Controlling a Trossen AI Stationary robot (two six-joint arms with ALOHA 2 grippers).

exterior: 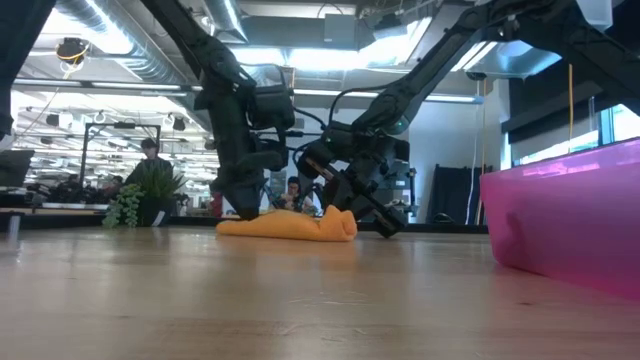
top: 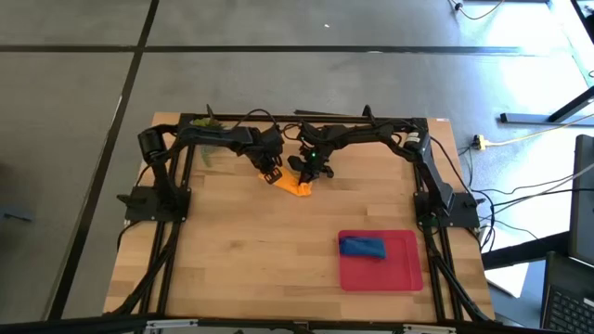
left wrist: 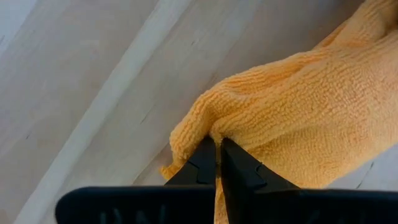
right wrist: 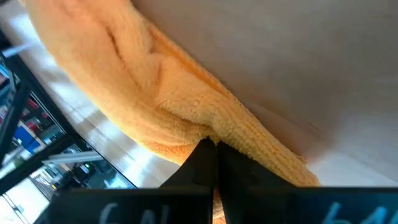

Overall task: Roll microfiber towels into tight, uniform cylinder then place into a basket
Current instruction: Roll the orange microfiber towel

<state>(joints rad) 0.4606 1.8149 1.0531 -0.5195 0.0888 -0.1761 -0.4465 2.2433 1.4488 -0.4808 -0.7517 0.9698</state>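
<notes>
The orange towel (top: pixel 295 186) lies bunched in a low, loose roll on the table near its far edge, between my two grippers. My left gripper (top: pixel 271 175) is shut on the roll's left end (exterior: pixel 232 227). My right gripper (top: pixel 311 174) is shut on its right end (exterior: pixel 345 226). The blue towel (top: pixel 362 246) lies rolled up inside the red basket (top: pixel 401 274) at the near right. My left gripper pinches a fold at the orange towel's left end (left wrist: pixel 205 127) between its two fingertips (left wrist: pixel 200 163), coming steeply from above. That end lies on the table. My right gripper pinches a thick fold of the towel's right end (right wrist: pixel 200 127) between its fingertips (right wrist: pixel 202 155), slanting down from the far right. The towel rests on the table below it.
The basket's pink-red wall (exterior: pixel 560 225) rises at the right of the low view, well apart from the towel. Bare wooden tabletop (top: pixel 251 250) stretches from the towel toward the near edge. Cables and the arms' frame (top: pixel 297 119) run along the far edge.
</notes>
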